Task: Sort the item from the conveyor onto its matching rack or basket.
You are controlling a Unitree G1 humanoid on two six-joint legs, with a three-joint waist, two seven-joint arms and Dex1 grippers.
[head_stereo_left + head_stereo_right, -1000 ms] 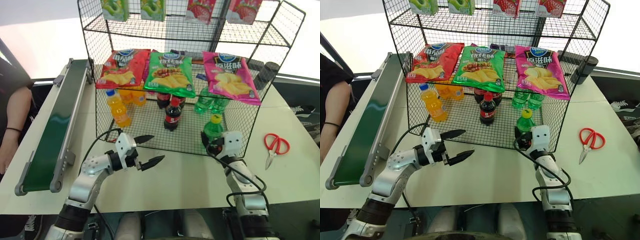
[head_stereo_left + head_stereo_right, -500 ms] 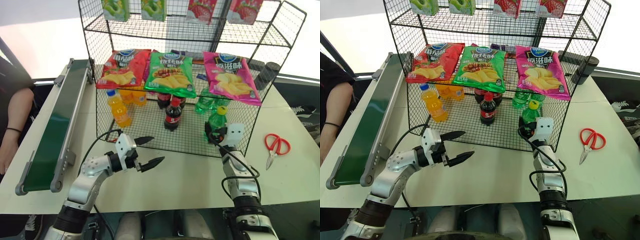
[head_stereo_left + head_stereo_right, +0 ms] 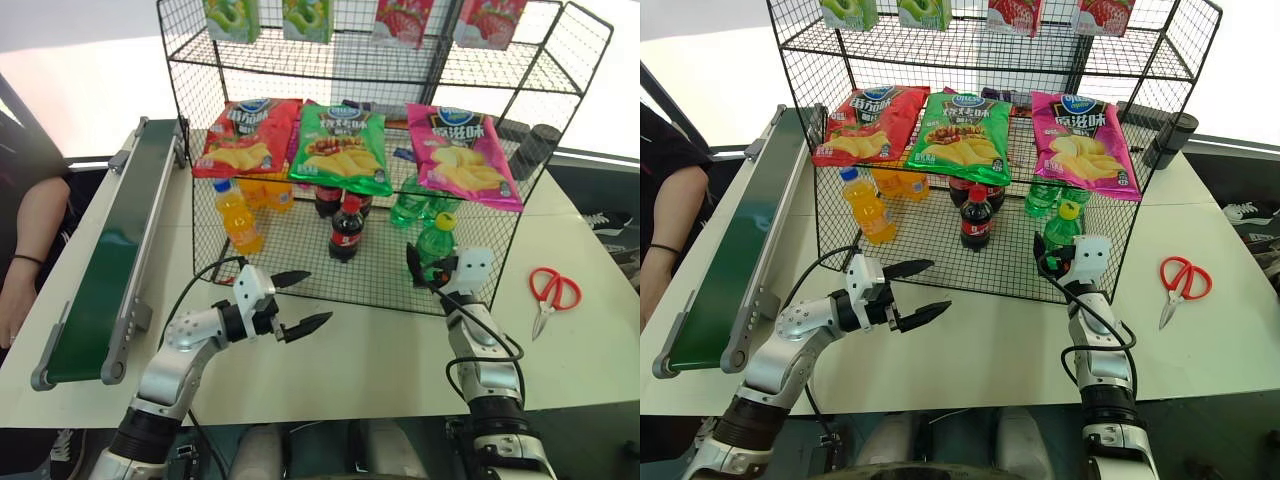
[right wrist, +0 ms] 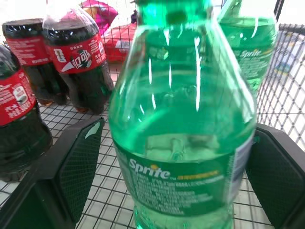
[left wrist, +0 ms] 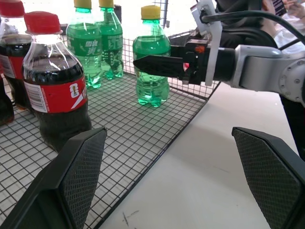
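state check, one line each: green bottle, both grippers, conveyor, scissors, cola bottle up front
green bottle: upright on the basket mesh, capped, between open fingers
right gripper: open, around the green bottle
left gripper: open, empty
conveyor: belt bare
scissors: closed, flat on table
cola bottle: upright, capped

The green bottle (image 5: 151, 57) stands upright on the basket's mesh floor (image 5: 143, 138), yellow-capped.
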